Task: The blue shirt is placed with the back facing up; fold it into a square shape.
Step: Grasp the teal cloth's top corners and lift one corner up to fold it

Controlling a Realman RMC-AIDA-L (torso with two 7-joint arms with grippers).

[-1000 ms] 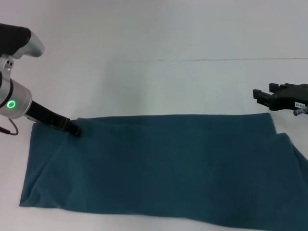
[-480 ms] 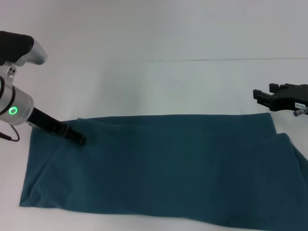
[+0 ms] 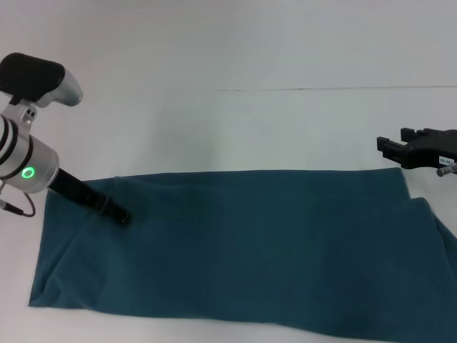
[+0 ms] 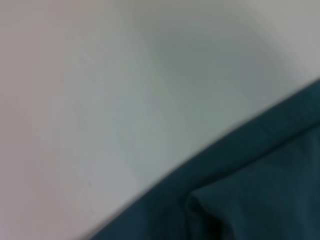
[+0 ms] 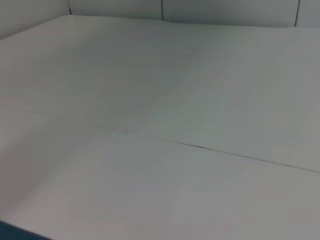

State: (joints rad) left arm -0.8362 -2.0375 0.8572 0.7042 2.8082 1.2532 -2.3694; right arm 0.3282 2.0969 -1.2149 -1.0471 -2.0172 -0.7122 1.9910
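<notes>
White tabletop (image 3: pixel 285 128) stretches beyond my left gripper (image 3: pixel 123 215), whose tip rests on the blue shirt (image 3: pixel 257 243); whether it pinches cloth I cannot tell. My right gripper (image 3: pixel 389 148) hangs off the shirt's opposite corner, grip also unclear.

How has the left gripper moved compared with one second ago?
Yes. The left gripper slid nearer the camera, from just inside the dark teal-blue cotton shirt's far edge further onto its cloth.

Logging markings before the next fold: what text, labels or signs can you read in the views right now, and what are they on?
No text can be read.
Blue shirt: plain side up, no lettering visible.
Right hand, beyond the shirt's far right corner: small white label, too small to read.
Left arm: a lit green ring, a sign rather than text; its left hand rests on the shirt.
Table: no markings.
</notes>
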